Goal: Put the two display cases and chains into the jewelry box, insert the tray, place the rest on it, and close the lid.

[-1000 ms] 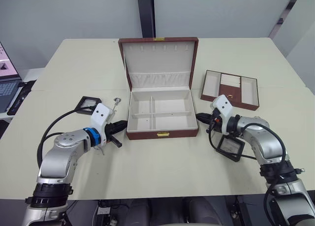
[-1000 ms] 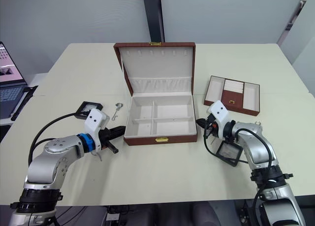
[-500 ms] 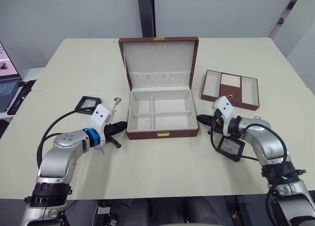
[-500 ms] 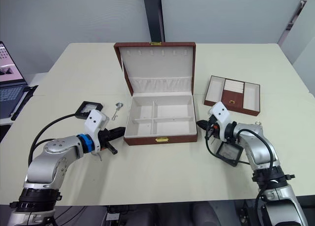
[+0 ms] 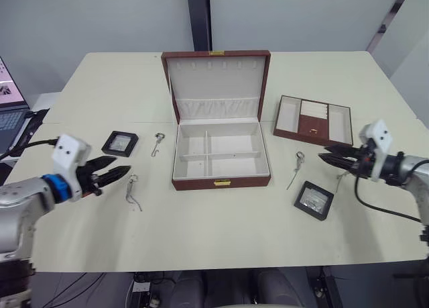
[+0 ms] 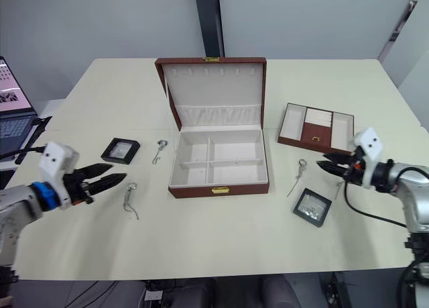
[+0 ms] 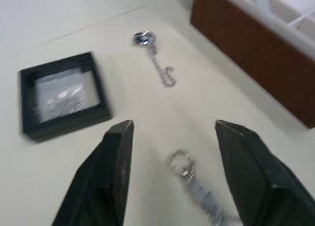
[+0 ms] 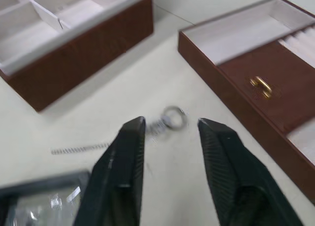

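We judge the task as not yet begun in any visible way. The jewelry box (image 5: 221, 157) sits in the middle of the tabletop (image 5: 221, 227) with its lid (image 5: 216, 83) standing open, and its cream compartments look empty. To our left of the box, one display case (image 5: 120, 143) lies flat, with one chain (image 5: 157, 143) between it and the box and another chain (image 5: 133, 190) nearer to us. To our right, the tray (image 5: 314, 121) rests just beside the box, still outside it, with a third chain (image 5: 295, 167) and the second display case (image 5: 314, 200) in front of it.

Everything remains to be done: cases and chains into the box, tray inserted, the rest set on it, lid closed.

Our left pincer (image 5: 110, 174) hovers above the tabletop with its fingers moderately spread, holding nothing, pointed toward the nearer left chain. Our right pincer (image 5: 335, 158) also hangs free, fingers parted a little, empty, aimed toward the right chain and near the tray's front edge.
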You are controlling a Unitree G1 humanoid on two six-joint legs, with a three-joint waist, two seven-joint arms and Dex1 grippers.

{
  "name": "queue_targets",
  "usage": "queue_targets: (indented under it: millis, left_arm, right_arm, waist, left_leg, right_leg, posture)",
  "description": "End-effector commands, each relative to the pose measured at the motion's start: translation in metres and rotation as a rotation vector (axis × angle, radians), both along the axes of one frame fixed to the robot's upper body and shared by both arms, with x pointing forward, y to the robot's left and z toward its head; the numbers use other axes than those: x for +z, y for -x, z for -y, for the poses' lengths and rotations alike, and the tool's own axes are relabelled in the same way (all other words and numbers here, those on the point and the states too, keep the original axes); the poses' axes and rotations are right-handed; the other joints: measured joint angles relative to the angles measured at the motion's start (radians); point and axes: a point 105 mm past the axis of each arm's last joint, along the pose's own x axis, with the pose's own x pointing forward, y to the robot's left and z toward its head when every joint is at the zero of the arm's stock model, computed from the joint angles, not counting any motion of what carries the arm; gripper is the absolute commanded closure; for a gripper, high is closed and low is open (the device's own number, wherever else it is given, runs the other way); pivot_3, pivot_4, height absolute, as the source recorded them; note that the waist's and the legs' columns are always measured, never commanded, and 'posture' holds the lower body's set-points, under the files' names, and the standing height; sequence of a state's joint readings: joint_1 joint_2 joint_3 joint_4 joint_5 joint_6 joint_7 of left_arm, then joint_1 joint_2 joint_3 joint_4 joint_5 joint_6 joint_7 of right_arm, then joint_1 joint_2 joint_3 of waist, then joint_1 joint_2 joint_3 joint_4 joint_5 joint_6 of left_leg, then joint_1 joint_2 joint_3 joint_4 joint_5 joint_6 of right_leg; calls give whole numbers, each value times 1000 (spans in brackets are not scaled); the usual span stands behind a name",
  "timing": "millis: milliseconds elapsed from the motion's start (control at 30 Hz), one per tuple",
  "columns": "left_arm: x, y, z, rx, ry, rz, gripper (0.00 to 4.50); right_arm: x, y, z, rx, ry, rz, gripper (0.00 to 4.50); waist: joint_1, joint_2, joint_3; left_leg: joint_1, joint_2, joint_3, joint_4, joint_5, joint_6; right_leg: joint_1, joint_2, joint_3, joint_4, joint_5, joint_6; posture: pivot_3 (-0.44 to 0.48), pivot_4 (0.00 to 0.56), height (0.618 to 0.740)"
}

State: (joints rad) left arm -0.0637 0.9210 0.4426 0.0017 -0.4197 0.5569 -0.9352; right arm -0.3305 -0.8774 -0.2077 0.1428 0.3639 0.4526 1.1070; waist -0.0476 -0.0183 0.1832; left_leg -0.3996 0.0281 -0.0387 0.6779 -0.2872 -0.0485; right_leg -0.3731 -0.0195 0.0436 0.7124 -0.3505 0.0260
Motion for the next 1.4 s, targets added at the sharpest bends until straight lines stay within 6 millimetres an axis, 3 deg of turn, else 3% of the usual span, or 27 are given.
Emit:
queue_targets:
  millis: [33,133,200,433,867,1400]
  left_arm:
    - [25,13,-29,55,-76,50,782]
    - [21,29,-52,95,-136,-3,4]
    - [19,38,-62,111,-149,-27,0]
    - [20,50,-83,146,-190,-60,0]
    - [16,42,-79,129,-188,-55,0]
    - [13,37,-76,111,-186,-44,0]
  right_arm:
    - [19,6,25,-8,37,36,1621]
    - [14,13,44,-19,83,-8,716]
    - [10,18,52,-21,108,-41,31]
    - [2,23,69,-39,172,-80,31]
    - [-6,30,81,-54,219,-124,31]
    - [-5,28,78,-45,210,-112,31]
  waist:
    - [-2,0,0]
    - [-3,0,0]
    - [-3,1,0]
    - [-4,1,0]
    - [-6,1,1]
    - [-6,1,1]
  left_leg:
    - [0,0,0,0,0,0]
    - [0,0,1,0,0,0]
    - [1,0,1,-1,0,0]
    - [1,0,1,-1,0,0]
    - [1,0,1,-1,0,0]
    - [1,0,2,-1,0,0]
  right_leg:
    - [0,0,0,0,0,0]
    - [0,0,0,0,0,0]
    - [0,0,0,0,0,0]
    - [0,0,0,0,0,0]
    - [0,0,1,0,0,0]
    - [0,0,1,0,0,0]
  posture:
    - [0,150,740]
    - [0,150,740]
    - [0,150,740]
    - [0,150,740]
    - [0,150,740]
    - [0,150,740]
